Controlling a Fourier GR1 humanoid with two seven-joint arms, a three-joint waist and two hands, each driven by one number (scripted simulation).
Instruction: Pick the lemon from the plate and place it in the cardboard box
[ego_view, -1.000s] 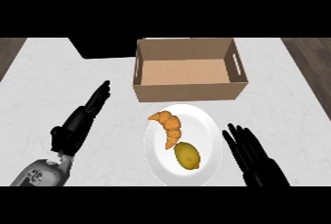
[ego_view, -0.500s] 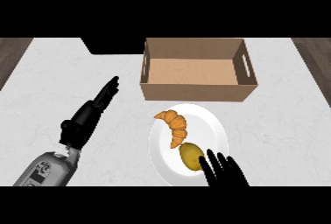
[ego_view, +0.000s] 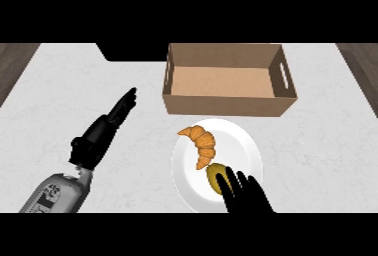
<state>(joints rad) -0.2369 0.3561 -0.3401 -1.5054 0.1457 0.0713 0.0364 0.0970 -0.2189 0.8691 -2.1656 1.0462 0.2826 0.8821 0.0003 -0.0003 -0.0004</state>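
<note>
Right hand (ego_view: 247, 196) has moved in over the lower edge of the plate (ego_view: 247, 145) since a second ago, when it lay off to the plate's right on the desk (ego_view: 325, 140). Its fingers now reach straight over the lemon (ego_view: 216, 176), fingertips on or just above the fruit's near side; part of the lemon is hidden under them. The fingers are extended, not curled round it, so the hand is unclenched and grasping nothing.

Lemon sits at the plate's near end, touching or just beside the tip of the croissant (ego_view: 201, 145), which lies up the plate toward the cardboard box (ego_view: 229, 102). The box stands just beyond the plate's far rim, open-topped, a slot handle visible in its right wall, nothing seen inside.

Left hand (ego_view: 103, 132) lies on the desk well left of the plate, fingers straight and pointing away, resting and holding nothing; its pose looks unchanged across the second.

Judgement: approach is complete or nearly so; the grasp is not yet closed. The croissant's closeness could let it be nudged as the fingers curl.

Writing: dark marks show on the grey left forearm (ego_view: 55, 192), too small to read. No brand or label on box, plate or desk.
</note>
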